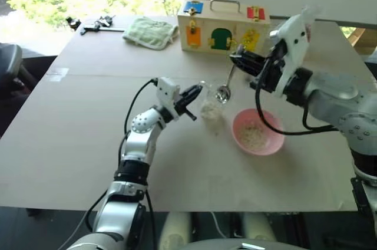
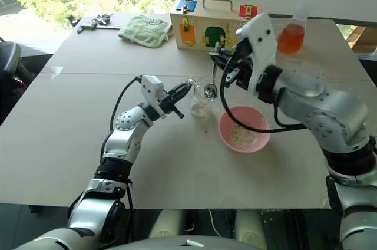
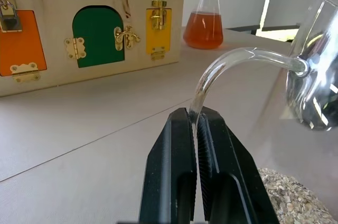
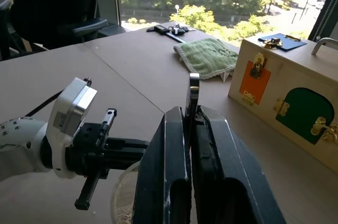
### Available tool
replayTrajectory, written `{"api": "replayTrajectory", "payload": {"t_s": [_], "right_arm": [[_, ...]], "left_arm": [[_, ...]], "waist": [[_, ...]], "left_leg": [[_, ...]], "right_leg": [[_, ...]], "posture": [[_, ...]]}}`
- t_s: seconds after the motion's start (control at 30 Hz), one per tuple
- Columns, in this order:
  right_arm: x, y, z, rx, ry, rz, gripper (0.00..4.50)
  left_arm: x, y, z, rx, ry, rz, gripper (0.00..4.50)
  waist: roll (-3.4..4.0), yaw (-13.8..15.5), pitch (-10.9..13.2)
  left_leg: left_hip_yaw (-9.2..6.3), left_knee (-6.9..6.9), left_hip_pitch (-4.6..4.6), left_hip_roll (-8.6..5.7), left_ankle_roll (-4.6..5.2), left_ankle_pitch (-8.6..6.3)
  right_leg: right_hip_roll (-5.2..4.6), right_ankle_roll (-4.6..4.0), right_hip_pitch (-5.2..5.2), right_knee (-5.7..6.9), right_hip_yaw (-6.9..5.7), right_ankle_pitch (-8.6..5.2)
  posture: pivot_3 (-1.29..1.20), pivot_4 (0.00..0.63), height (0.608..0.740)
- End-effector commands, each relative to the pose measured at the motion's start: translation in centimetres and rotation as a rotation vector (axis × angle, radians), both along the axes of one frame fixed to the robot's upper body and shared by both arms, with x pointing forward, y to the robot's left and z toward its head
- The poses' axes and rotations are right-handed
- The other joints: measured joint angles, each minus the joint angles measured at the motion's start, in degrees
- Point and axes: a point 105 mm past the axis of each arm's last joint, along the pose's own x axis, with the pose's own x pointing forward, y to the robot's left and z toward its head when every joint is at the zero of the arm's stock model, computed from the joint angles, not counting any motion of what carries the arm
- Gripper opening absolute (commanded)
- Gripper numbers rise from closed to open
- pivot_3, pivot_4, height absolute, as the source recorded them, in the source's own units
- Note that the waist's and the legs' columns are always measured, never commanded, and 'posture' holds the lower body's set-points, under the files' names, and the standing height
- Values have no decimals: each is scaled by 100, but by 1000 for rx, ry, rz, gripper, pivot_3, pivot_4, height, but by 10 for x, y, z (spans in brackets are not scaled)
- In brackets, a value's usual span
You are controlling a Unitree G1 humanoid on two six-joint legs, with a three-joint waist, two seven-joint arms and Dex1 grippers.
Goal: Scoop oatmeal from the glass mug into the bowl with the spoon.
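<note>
Left wrist view showed your left gripper [image 3: 196, 129] clamped on the thin glass handle of the mug [image 3: 317, 65], fingers [image 3: 174, 166] pressed tight either side of it — a hold that looked meant to pin the mug to the table [image 1: 88, 144] so it wouldn't skid or tip when the spoon went in. In the left eye view that mug sat near the table's middle, just beside the bowl [image 1: 257, 132] on your left of it, with oatmeal [image 1: 210, 112] lying in its bottom. Your right gripper [image 1: 238, 60] was closed on the spoon [image 1: 225, 87] by its handle, and the spoon hung bowl-down just above the mug's rim, apparently empty — placed, I'd judge, for a dip into the oats. Some oats [image 1: 253, 136] already lay in the bowl, so the task read as partly done. Keeping mug and bowl this close made each carry short. The flask [image 2: 290, 35], latch box [image 1: 224, 26] and cloth [image 1: 150, 30] stood well back, clear of the work.
</note>
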Motion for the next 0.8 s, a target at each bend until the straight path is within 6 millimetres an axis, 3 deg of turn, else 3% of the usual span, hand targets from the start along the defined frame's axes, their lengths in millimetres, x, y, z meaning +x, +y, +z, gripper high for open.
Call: {"api": "replayTrajectory", "payload": {"t_s": [0.03, 0.27, 0.43, 0.63, 0.8], "right_arm": [[-5, 3, 8, -6, -106, 4, 0], [-5, 12, -17, -46, -102, 13, 0], [-4, 15, -31, 19, 10, 21, 0], [2, 10, -27, 181, 173, -7, 0], [10, 0, -11, 283, 217, -52, 0]], "left_arm": [[-1, -7, 16, -4, -53, -22, 15], [1, -10, 16, -5, -47, -29, 15], [1, -11, 15, -12, -43, -29, 15], [0, -10, 11, -14, -39, -29, 15], [0, -10, 9, -16, -36, -26, 15]], "waist": [[-1, 4, 0], [0, -6, 1], [0, -5, 1], [0, -2, 1], [2, -10, 2]], "left_leg": [[-1, 0, -1, -1, 0, 0], [-2, 1, -2, -10, -1, 1], [-4, 1, -1, -10, -2, 1], [-5, 2, -1, -8, -2, 1], [-5, 2, -1, -9, -2, 1]], "right_leg": [[0, 0, 0, -1, -1, 0], [1, 1, 0, -2, -4, 0], [1, 1, 0, -1, -5, 0], [0, 1, 1, 0, -7, 0], [0, 0, 1, 1, -7, 0]], "posture": [[0, 150, 740], [0, 150, 740], [0, 150, 740], [0, 150, 740], [0, 150, 740]]}}
